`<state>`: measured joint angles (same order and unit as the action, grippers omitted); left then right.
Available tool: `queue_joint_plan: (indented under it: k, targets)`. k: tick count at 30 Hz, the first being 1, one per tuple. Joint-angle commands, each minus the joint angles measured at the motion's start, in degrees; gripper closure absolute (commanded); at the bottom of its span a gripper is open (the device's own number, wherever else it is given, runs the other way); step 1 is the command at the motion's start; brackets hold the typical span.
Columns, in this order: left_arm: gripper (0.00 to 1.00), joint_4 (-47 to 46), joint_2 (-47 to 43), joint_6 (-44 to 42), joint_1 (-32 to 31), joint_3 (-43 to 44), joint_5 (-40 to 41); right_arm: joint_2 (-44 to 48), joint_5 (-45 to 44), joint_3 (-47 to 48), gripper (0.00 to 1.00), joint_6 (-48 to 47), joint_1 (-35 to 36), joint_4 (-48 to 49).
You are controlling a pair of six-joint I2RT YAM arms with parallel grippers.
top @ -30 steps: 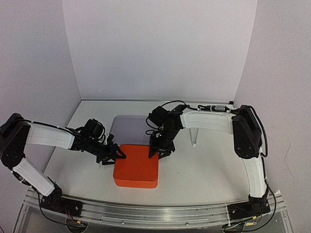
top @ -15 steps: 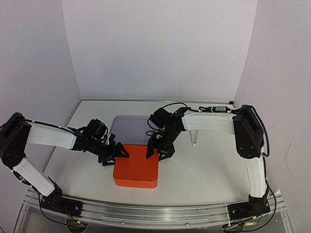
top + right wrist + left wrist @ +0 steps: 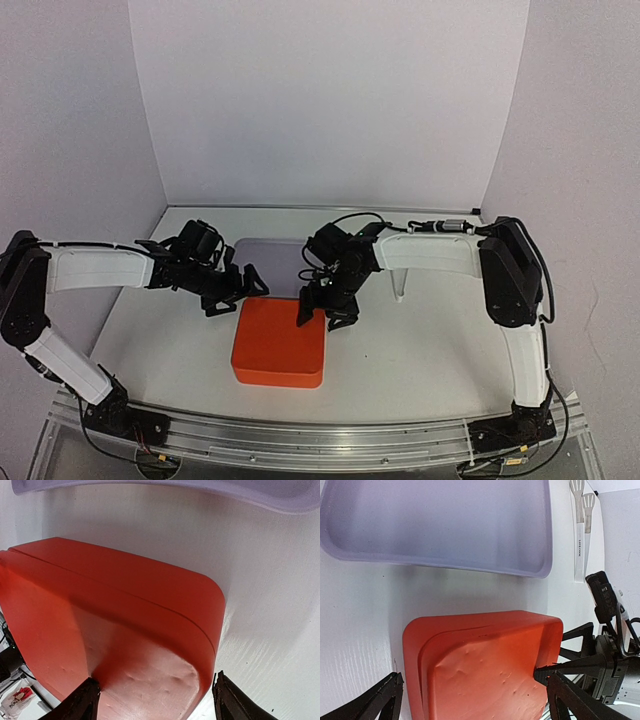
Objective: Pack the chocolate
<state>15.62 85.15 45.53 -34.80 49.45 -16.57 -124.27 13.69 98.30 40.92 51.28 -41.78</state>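
Both spread empty, the left gripper (image 3: 240, 296) is drawn back from the box (image 3: 278, 348), the right gripper (image 3: 325, 317) kept at its corner; closing seems done.

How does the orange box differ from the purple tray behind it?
The orange box is bright orange-red; the purple tray is pale lavender. The box is closed by a lid and stands taller; the tray is open and shallow. The box lies nearer the arm bases. Both are rounded rectangles lying flat on the white table.
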Motion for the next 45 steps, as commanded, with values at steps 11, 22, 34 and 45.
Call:
queue_joint_plan:
  k: [11, 22, 34, 45]
  targets:
    - [0.13, -9.4, 3.5, -4.3, 6.2, -4.3, -13.3, 3.1, 0.6, -0.1, 0.24, -0.7, -1.6, 4.7]
    - [0.26, -13.5, 7.0, -4.1, 8.1, -7.1, -15.5, 2.2, 3.0, -1.4, 0.24, 1.3, -2.5, 8.2]
    - [0.45, -15.4, 9.7, -0.8, 8.5, -10.3, -17.8, -0.8, 5.1, -4.4, 0.35, 3.6, -3.7, 9.3]
    - [0.68, -14.4, 17.5, 4.6, 8.5, -14.3, -17.6, -4.4, 7.6, -8.3, 0.50, 7.9, -5.3, 9.4]
